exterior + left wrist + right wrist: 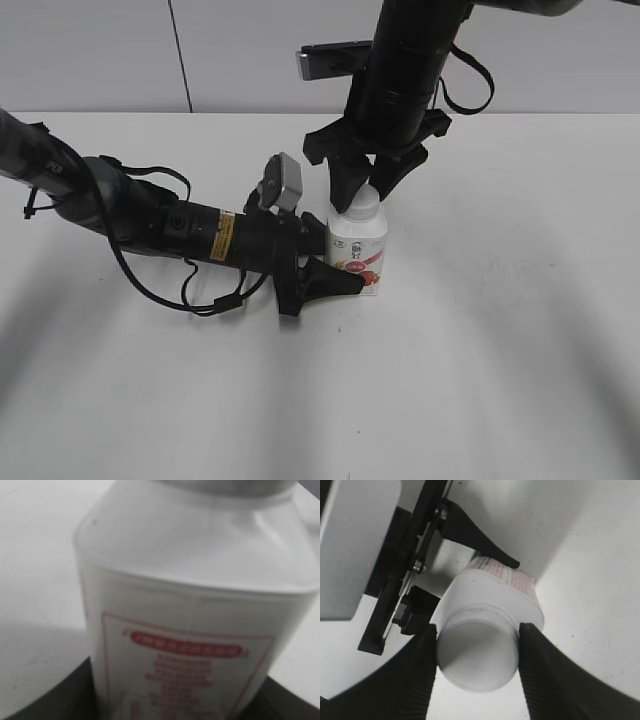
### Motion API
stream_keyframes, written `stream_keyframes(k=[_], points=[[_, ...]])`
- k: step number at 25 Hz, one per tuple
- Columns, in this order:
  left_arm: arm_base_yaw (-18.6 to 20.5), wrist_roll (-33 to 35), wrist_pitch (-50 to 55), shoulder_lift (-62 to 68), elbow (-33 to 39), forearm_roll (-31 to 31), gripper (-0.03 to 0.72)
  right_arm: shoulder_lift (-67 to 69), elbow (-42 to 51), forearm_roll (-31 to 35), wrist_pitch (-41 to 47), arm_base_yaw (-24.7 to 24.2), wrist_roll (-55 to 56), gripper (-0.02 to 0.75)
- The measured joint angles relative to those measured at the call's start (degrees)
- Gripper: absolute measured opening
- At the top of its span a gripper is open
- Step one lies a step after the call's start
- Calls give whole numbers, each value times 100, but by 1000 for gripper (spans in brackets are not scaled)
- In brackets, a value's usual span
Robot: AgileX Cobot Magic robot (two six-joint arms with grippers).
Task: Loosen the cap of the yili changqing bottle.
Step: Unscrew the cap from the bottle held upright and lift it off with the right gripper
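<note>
White cap [477, 660] found seated on the yili changqing bottle [357, 253], upright near the middle of the white worktop [500, 350]. Pinched on two opposite sides by the ribbed fingers [417, 677] of the right pincer [366, 189], lowered from above. Bottle body clamped low between the fingers of the left pincer [320, 258], reaching in level from the left. Rear label [185, 675] noted in red print, blurred and unreadable.
</note>
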Motion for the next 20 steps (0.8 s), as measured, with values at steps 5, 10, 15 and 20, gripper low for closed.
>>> stream_keyframes(k=[5,10,15,20], points=[[0,13,0,0,0,5,409,0,0,46,0,0,-1157,396],[0,26,0,0,0,12,407,0,0,85,0,0,-2317,396],[0,36,0,0,-5,36,405,0,0,97,0,0,-3236,396],[0,36,0,0,-11,62,402,0,0,87,0,0,-3965,393]])
